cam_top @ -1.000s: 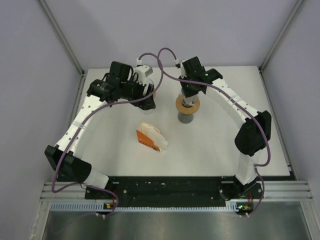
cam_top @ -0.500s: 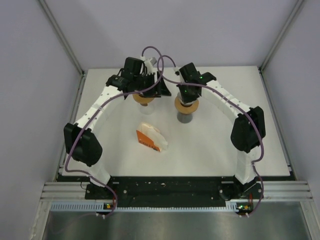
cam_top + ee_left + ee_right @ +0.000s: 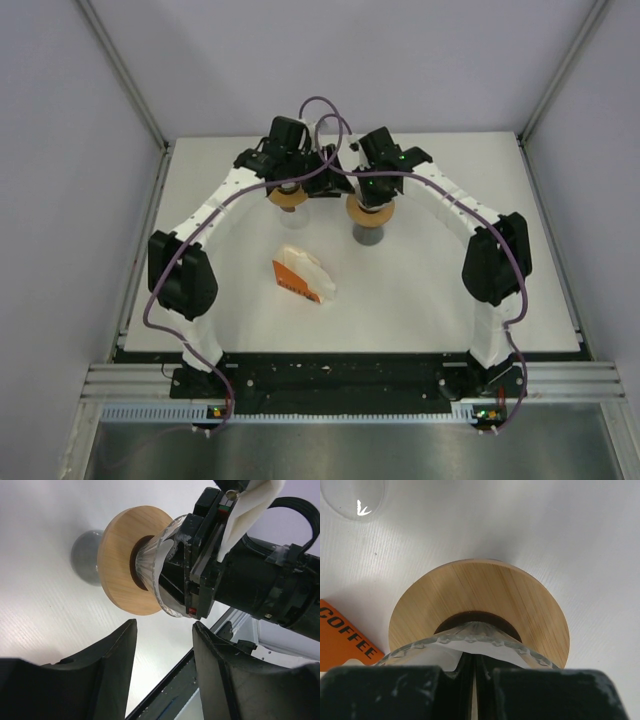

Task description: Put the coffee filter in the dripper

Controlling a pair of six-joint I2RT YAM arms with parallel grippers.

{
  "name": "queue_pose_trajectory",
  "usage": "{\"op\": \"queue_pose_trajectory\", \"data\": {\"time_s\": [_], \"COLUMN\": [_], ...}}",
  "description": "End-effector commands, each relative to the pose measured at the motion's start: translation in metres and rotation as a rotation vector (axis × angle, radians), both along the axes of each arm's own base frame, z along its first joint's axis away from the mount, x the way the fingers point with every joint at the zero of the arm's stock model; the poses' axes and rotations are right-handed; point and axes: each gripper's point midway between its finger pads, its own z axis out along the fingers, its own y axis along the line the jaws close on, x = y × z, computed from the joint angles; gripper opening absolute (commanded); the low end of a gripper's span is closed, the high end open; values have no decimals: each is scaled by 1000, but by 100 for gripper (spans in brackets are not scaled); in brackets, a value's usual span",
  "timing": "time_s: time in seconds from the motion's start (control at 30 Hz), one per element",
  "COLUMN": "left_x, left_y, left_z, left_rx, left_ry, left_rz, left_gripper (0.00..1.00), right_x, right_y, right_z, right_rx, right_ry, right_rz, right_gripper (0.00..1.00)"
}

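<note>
Top view: your two arms meet at the back of the table [image 3: 450, 290], the right gripper [image 3: 369, 194] over the dripper [image 3: 367, 211] on its grey cup [image 3: 368, 236]. Left wrist: the left gripper [image 3: 162, 630] gapes empty just beside the dripper. Right wrist: the right fingers [image 3: 385, 690] pinch the white coffee filter [image 3: 495, 652] inside the glass cone.

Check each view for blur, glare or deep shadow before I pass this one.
Top view: even, soft light, faint shadows; dripper partly hidden. Left wrist: left fingers dark and blurred, grey base soft, dripper's wooden collar clearer. Right wrist: wood grain crisp, small glare spot on glass top left, right fingers black, featureless.
</note>
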Motion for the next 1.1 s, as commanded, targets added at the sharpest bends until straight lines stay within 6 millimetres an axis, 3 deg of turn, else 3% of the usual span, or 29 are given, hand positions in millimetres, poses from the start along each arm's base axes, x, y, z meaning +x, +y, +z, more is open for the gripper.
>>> {"op": "queue_pose_trajectory", "data": {"time_s": [0.0, 0.2, 0.4, 0.7, 0.83, 0.97, 1.07], "left_x": [12, 20, 25, 19, 19, 19, 19], "left_y": [-14, -19, -20, -14, -12, -11, -11], "left_z": [4, -8, -16, -17, -19, -20, -18], "left_rx": [-21, -25, -15, 0, 12, 13, 12], "left_ry": [-18, 21, 39, 41, 42, 43, 40], "left_rz": [20, 41, 53, 59, 66, 62, 65], "left_gripper": [52, 45, 27, 15, 14, 13, 13], "right_x": [-7, -8, -9, -2, 5, 6, 6], "right_y": [12, 16, 19, 12, 4, -2, -11], "right_z": [-14, -11, -1, 50, 84, 108, 114], "right_rx": [46, 78, 96, 108, 121, 143, 146], "right_ry": [40, 42, 24, -98, -185, -236, -251], "right_rz": [21, 30, 37, 30, 7, 4, -13], "right_gripper": [0, 0, 0, 0, 15, 17, 17]}}
